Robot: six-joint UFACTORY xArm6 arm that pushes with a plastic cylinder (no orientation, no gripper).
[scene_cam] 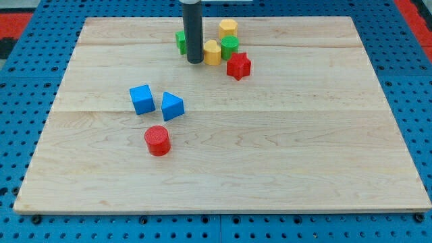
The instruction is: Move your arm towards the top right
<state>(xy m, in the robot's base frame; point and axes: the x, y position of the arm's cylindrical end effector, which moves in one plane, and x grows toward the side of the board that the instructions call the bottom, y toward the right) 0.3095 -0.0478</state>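
My tip is at the lower end of the dark rod that comes down from the view's top. It stands at the top centre of the wooden board. A green block is just left of the rod and partly hidden by it. A yellow block sits right beside the tip on the right. A green cylinder is next to that, a yellow hexagonal block is above it, and a red star block is lower right of the cluster.
A blue cube and a blue triangular block sit left of centre. A red cylinder is below them. A blue pegboard surrounds the board.
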